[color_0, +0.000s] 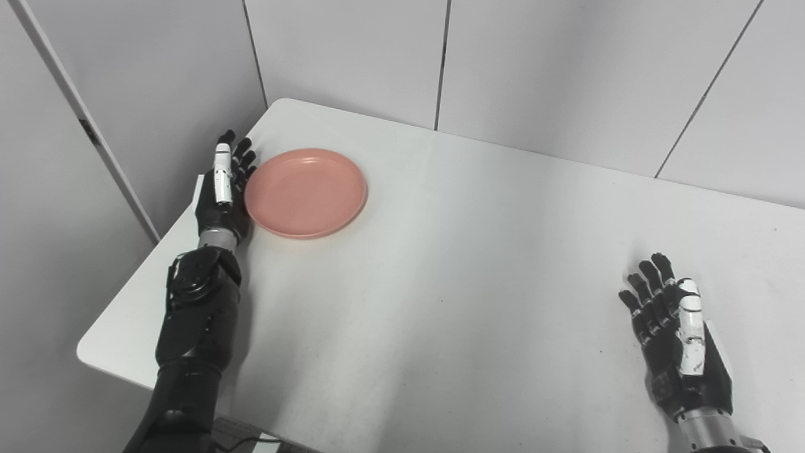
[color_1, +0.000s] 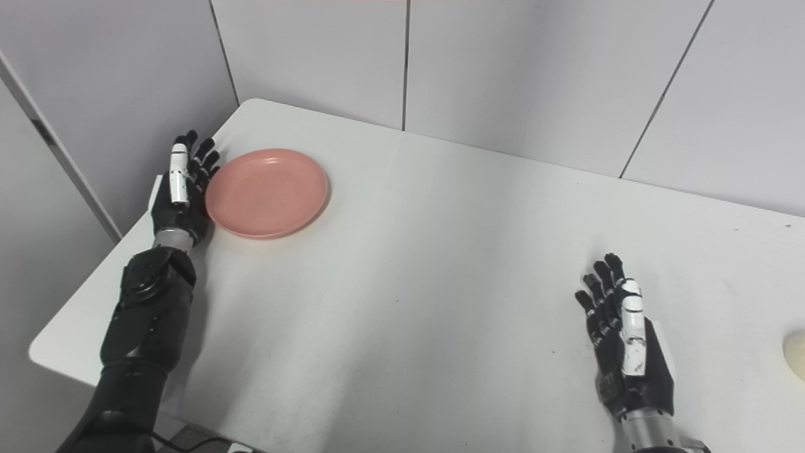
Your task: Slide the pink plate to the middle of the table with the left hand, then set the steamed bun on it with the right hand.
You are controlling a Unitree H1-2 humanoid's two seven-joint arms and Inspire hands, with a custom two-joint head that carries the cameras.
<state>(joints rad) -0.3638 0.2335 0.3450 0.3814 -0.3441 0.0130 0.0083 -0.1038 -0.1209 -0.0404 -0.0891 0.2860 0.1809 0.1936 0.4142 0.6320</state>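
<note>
Left hand (color_0: pixel 223 192) lay at the far left of the table (color_0: pixel 478 264), fingers straight and a little apart, holding nothing. It sat just beside the left rim of the pink plate (color_0: pixel 306 192); fingertips looked to be at the rim, but actual contact was hard to tell from either view. Right hand (color_1: pixel 622 349) rested at the near right of the table, fingers spread and extended, empty too, well apart from the plate.

Hidden or cut off: steamed bun (color_1: pixel 796 355) showed only as a pale rounded sliver at the right edge of the right eye view, mostly out of frame, and was not visible at all in the left eye view. Right wrist was cropped by the bottom edge in both views. Left forearm ran off the bottom left corner. A dark cable (color_0: pixel 242 442) was partly visible under the near table edge.

Counts: one plate, one bun (partial), two hands, one table.

Containers: plate was the only one, and nothing lay on it. It sat at the far left of the table, near the back corner, away from the middle. Bun lay on the table at the right, beyond the right hand.
</note>
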